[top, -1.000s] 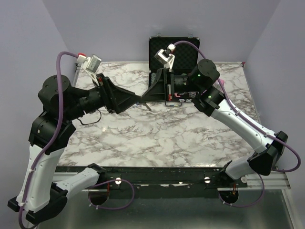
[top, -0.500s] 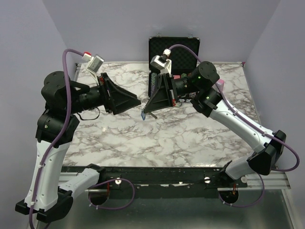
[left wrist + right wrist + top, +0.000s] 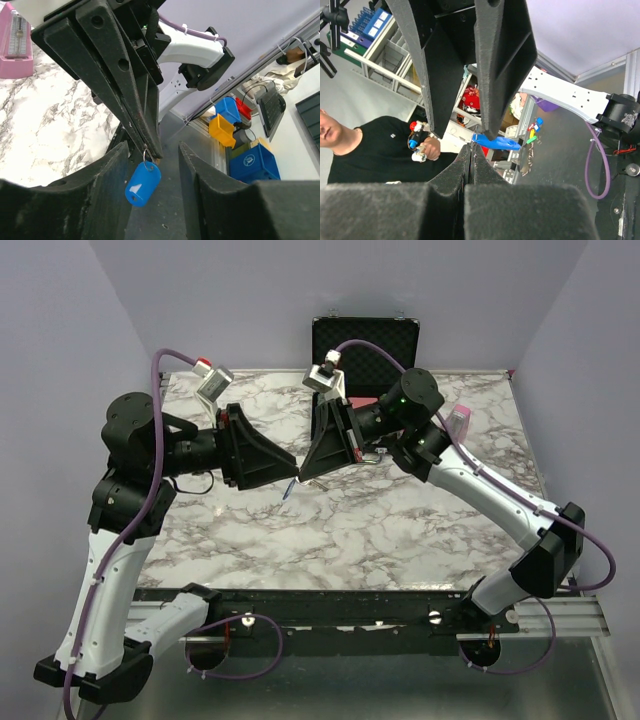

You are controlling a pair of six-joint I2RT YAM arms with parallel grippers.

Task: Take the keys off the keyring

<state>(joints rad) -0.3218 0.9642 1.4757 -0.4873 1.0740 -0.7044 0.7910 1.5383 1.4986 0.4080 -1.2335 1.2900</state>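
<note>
The key [image 3: 143, 183] tag, a small blue oval plastic piece, hangs from the thin silver keyring [image 3: 147, 156]. My right gripper [image 3: 471, 148] is shut on the keyring and holds it in the air above the table. My left gripper [image 3: 154, 150] is open, with one finger on each side of the hanging blue tag and not touching it. In the top view the two grippers meet tip to tip, the left gripper [image 3: 292, 468] and the right gripper [image 3: 304, 478], with the blue tag [image 3: 288, 489] dangling below. The tag also shows in the right wrist view [image 3: 497, 143].
An open black case [image 3: 365, 340] stands at the back of the marble table [image 3: 350, 530]. A pink wedge-shaped object [image 3: 460, 422] sits at the right, also in the left wrist view [image 3: 15, 45]. A person stands beyond the table [image 3: 365, 145].
My right gripper has moved a little, carrying the ring and blue tag. My left gripper drew back, then closed in again with its fingers round the tag.
</note>
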